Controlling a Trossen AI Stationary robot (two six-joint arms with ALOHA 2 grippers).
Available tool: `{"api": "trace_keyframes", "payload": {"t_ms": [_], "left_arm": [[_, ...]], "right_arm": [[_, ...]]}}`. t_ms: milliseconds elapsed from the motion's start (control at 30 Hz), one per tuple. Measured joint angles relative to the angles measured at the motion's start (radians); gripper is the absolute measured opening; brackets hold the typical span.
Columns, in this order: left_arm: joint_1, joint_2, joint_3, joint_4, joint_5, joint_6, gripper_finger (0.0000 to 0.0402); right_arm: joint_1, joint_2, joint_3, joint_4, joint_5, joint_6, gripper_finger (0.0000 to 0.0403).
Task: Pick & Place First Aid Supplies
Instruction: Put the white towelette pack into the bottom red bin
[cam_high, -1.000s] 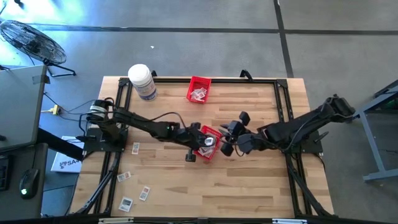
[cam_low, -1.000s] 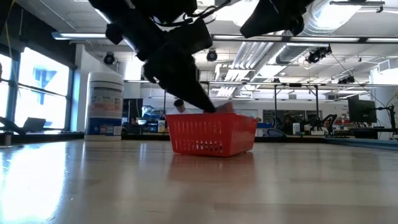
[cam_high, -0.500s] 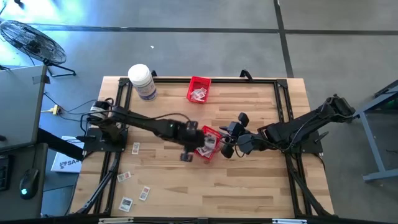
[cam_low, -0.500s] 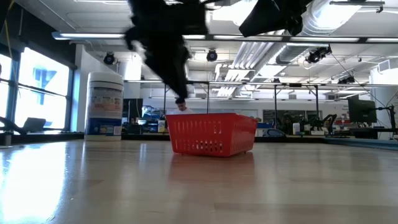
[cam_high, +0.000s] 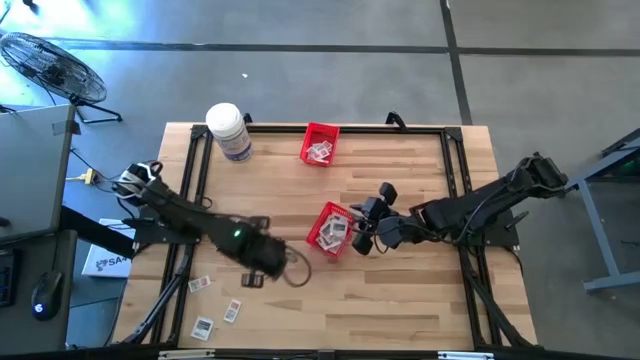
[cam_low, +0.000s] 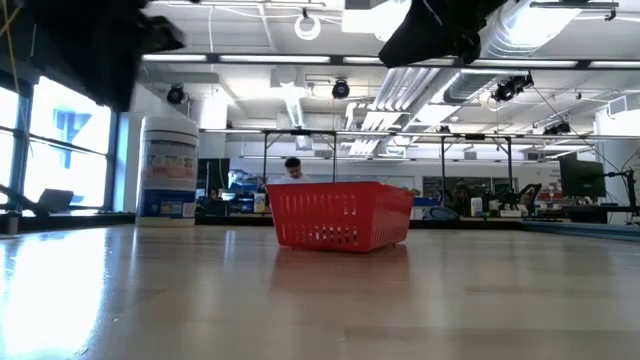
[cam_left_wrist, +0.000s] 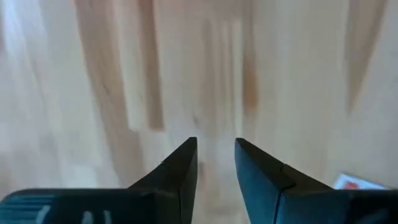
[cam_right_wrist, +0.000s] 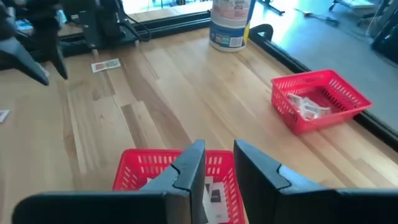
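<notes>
A pale wooden desk (cam_high: 400, 300) stands on grey concrete floor. Two red baskets (cam_high: 331, 228) (cam_high: 320, 142) hold packets. Four loose packets (cam_high: 219, 238) lie toward 8 o'clock. One white jar (cam_high: 229, 130) stands at 11. Left hand (cam_high: 252, 279) is slightly parted, empty; right hand (cam_high: 362, 238), narrowly parted, hovers at the middle basket.

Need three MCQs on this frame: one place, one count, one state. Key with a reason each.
1. Where is the left gripper?
A) over the bare wooden tabletop, on the left arm's side of the central red mesh basket
B) inside a basket
C) above a jar

2. How many red mesh baskets?
A) one
B) two
C) three

3. Left jaws?
A) shut on a packet
B) open, empty
C) shut on a rim

Key: A, high view shows it clear of that basket. B, the central one plus the far red mesh basket. B, wrist view shows only wood between them.
</notes>
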Motion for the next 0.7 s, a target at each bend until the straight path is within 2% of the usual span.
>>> {"api": "trace_keyframes", "payload": {"t_ms": [100,433,600,700], "left_arm": [[-0.083,-0.013,-0.052,-0.006,0.035,-0.126,0.0103],[-0.329,-0.015,-0.187,0.096,0.326,-0.638,0.0103],[-0.419,-0.015,-0.190,0.173,0.381,-0.798,0.0103],[-0.478,-0.013,-0.190,0.201,0.348,-0.869,0.0103]], "right_arm": [[-0.009,0.002,0.000,0.037,-0.043,0.000,0.0078],[-0.002,0.004,0.000,0.127,-0.097,-0.004,0.0078],[0.013,0.016,0.000,0.157,-0.099,0.003,0.0078],[0.025,0.025,0.000,0.182,-0.107,0.004,0.0078]]}}
